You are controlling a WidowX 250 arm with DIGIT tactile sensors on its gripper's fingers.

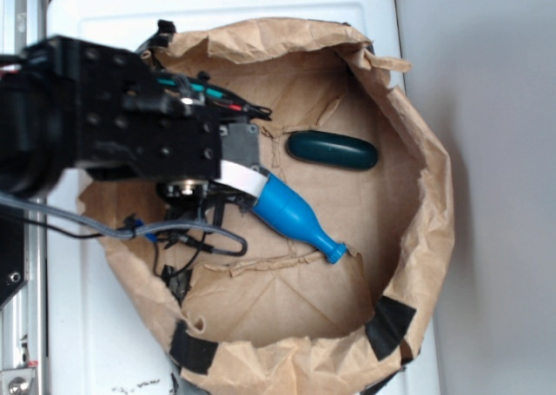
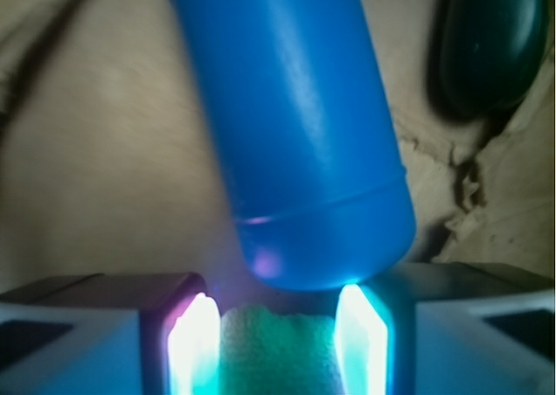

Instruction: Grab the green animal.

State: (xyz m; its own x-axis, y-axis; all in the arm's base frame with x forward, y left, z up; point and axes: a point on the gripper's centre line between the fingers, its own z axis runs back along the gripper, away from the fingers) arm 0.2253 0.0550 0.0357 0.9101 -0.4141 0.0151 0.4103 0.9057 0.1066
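Gripper (image 2: 276, 343) is clenching the green animal (image 2: 276, 353) btwn its glowing pads (image 2: 193, 343), by the paper bag's (image 1: 426, 239) left wall. Blue bottle (image 2: 291, 126) is lying just in front, base nearly touching the animal; dark green oval (image 1: 333, 149) is sitting nr the back edge.

no readable text, label, brand, number or sign in either view. blue bottle (image 1: 295, 214) plain, surface unmarked in wrist view too. dark green oval object (image 1: 333, 149) plain. brown paper liner (image 1: 417, 178) unprinted. white lid (image 1: 217, 0) has illegible black marks near bottom left. black arm (image 1: 104, 117) shows only holes, no lettering legible.
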